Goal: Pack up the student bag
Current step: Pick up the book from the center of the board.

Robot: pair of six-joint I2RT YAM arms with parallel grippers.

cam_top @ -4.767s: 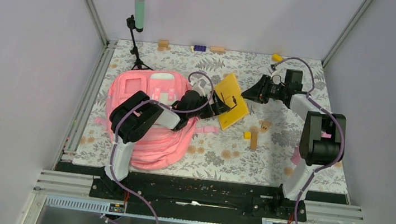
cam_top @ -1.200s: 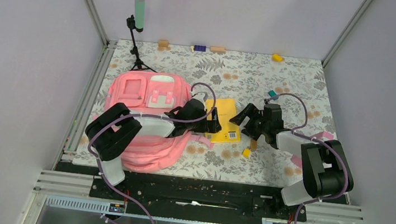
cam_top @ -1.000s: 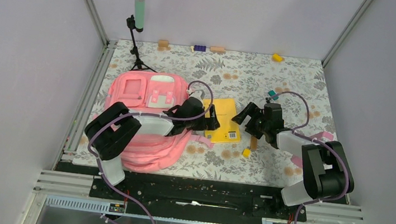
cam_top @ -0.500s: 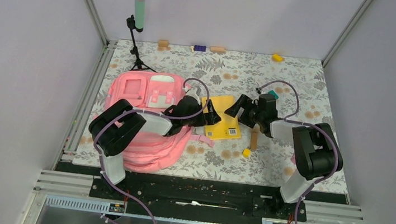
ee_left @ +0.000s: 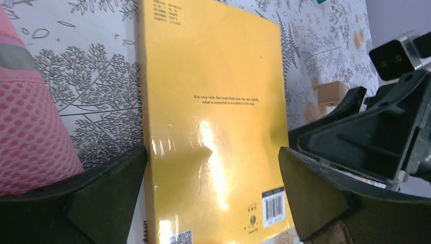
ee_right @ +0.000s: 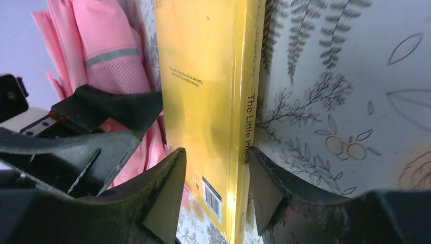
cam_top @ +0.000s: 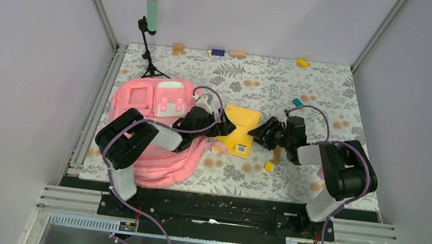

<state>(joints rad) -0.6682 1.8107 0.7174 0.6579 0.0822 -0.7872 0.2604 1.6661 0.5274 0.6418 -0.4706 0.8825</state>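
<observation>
The student bag (cam_top: 149, 145) is a big pink backpack lying at the left, and its mesh side shows in the left wrist view (ee_left: 25, 137). A yellow book (cam_top: 240, 131) lies on the floral cloth just right of it. My left gripper (cam_top: 225, 126) is open at the book's left edge, and its fingers straddle the cover (ee_left: 213, 101). My right gripper (cam_top: 260, 131) is at the book's right edge. Its jaws (ee_right: 216, 152) stand half narrowed around the spine edge (ee_right: 246, 122), with a gap showing on the cover side.
A green microphone on a tripod (cam_top: 151, 4) stands at the back left. Small blocks lie near the right gripper: yellow (cam_top: 268, 165), wooden (cam_top: 277, 153) and teal (cam_top: 297, 102). More blocks line the back edge (cam_top: 218, 52). Metal rails (cam_top: 96, 102) border the cloth.
My right gripper moved left onto the book's right edge and its jaws widened. The left gripper shifted left, and the book turned slightly.
</observation>
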